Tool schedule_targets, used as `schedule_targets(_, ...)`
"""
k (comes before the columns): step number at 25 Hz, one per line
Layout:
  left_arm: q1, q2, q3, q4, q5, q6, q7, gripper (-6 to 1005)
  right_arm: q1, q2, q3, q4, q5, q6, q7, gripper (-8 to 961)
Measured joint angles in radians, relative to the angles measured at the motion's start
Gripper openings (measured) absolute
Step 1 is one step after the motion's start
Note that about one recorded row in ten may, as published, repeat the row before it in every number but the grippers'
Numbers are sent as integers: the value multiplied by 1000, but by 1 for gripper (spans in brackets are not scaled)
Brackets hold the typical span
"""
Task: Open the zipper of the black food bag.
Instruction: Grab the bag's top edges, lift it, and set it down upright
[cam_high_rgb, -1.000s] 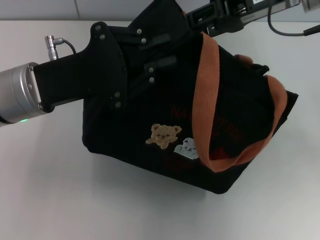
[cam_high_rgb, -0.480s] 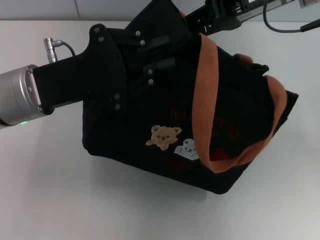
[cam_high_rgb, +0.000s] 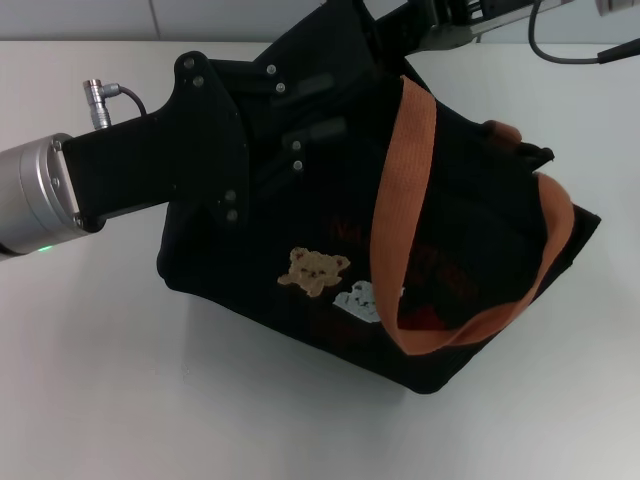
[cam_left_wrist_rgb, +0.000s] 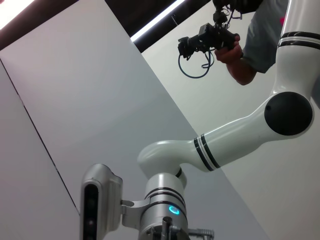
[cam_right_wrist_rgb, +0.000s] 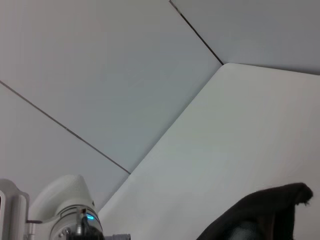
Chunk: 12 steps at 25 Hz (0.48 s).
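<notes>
Head view shows our left gripper (cam_high_rgb: 300, 125) pressed on the black food bag (cam_high_rgb: 330, 270), finger state unclear; its soft fabric needs bracing beside the hidden zipper.

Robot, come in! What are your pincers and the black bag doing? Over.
Left pincer pressed against black food bag, far-left top. Right pincer at bag's far top edge. Zipper not visible. Orange handle draped over the front.

I see the black food bag (cam_high_rgb: 330, 240) with orange-brown handles (cam_high_rgb: 405, 190), a tan bear patch (cam_high_rgb: 312, 270) beside a white one (cam_high_rgb: 358, 298), faint red lettering, on a white worktop (cam_high_rgb: 110, 390).
</notes>
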Motion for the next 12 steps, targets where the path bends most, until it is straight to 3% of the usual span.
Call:
schedule_targets(7,0,0,1,-1,-8,2,0,197,-7,-18,-1,-7,-4,-26,-31,-1)
schedule_targets(12,-2,0,3,-1,-8,3,0,197,-19,-22,0,-56,-5,-24,-40,20)
